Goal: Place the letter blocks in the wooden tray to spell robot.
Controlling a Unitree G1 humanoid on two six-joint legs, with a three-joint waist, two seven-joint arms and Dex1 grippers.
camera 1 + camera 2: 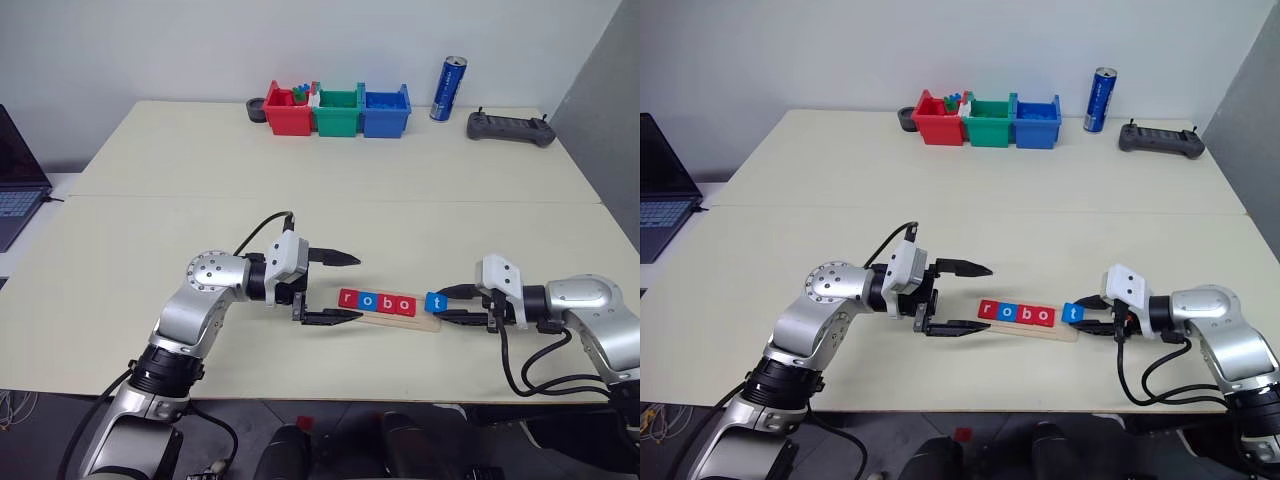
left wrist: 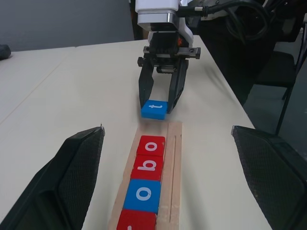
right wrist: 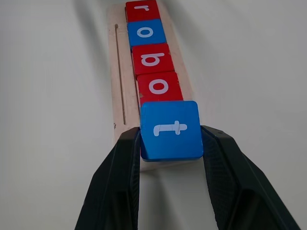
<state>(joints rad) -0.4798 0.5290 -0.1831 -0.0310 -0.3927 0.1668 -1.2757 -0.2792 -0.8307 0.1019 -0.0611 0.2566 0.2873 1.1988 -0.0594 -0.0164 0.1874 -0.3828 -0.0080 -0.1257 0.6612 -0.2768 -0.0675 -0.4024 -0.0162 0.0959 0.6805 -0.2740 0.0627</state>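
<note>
The wooden tray (image 1: 398, 321) lies on the table in front of me. Four letter blocks sit in it in a row: red r (image 1: 348, 298), blue o (image 1: 366, 300), red b (image 1: 385, 302), red o (image 1: 404, 304). My right gripper (image 1: 441, 304) is shut on the blue t block (image 3: 170, 129), its black fingers (image 3: 120, 177) pressing the block's two sides. The t hangs at the tray's right end, just past the last red o; I cannot tell whether it touches the wood. My left gripper (image 1: 358, 287) stands open at the tray's left end, with nothing between its fingers.
Red (image 1: 288, 110), green (image 1: 337, 112) and blue (image 1: 385, 112) plastic bins stand in a row at the table's far edge. A blue can (image 1: 449, 88) and a black controller (image 1: 510, 126) lie to their right. A laptop (image 1: 15, 175) sits at the far left.
</note>
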